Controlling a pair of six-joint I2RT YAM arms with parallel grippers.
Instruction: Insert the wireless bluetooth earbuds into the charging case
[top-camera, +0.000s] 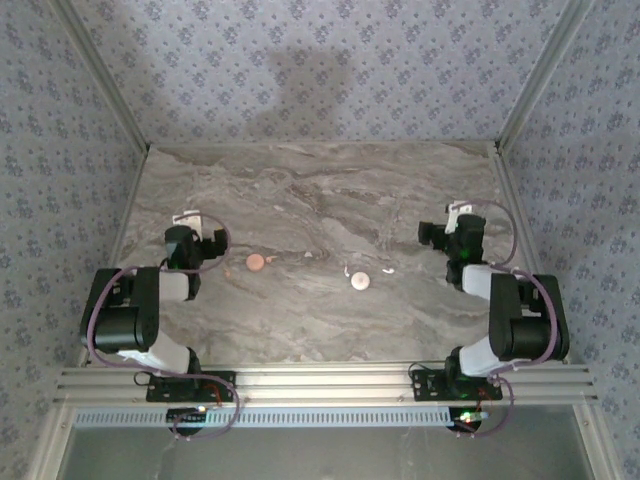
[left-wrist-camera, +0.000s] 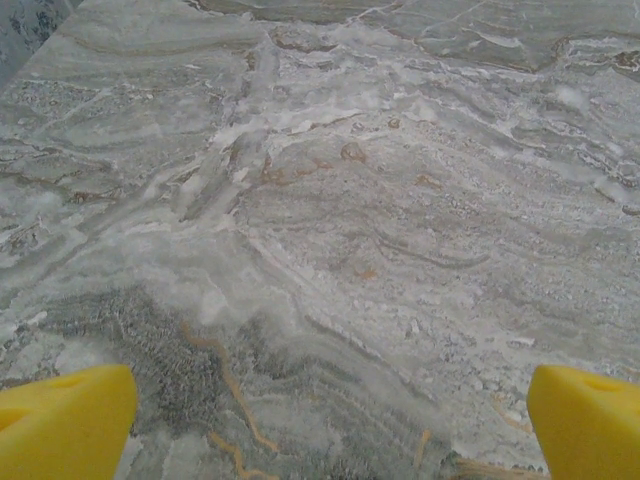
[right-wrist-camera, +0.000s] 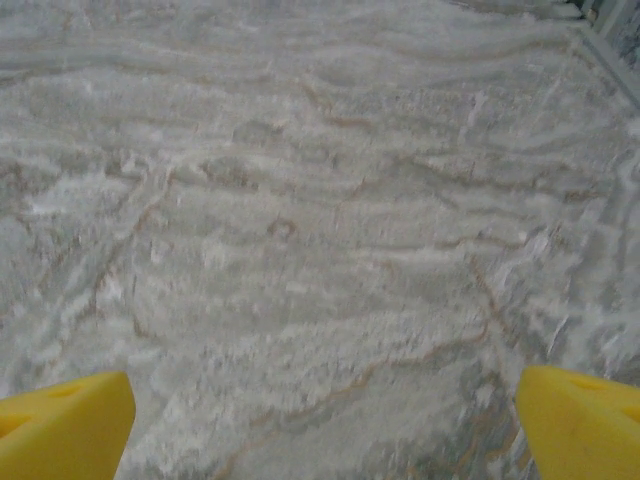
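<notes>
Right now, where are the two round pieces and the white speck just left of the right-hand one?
Left pink round piece (top-camera: 257, 262), top view, its centre.
Right off-white round piece (top-camera: 360, 280), top view, its centre.
White speck (top-camera: 347, 270), top view, its middle.

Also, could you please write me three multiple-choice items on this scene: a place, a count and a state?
1. Where do the discs lie? A on the table, between the arms; B at the far wall; C in a gripper.
2. How many discs? A one; B two; C four.
3. The left gripper is: A shut on a disc; B open; C shut, empty.
Answers: 1 A, both lie between the arms; 2 B, two show from above; 3 B, its fingers stand wide apart.
</notes>
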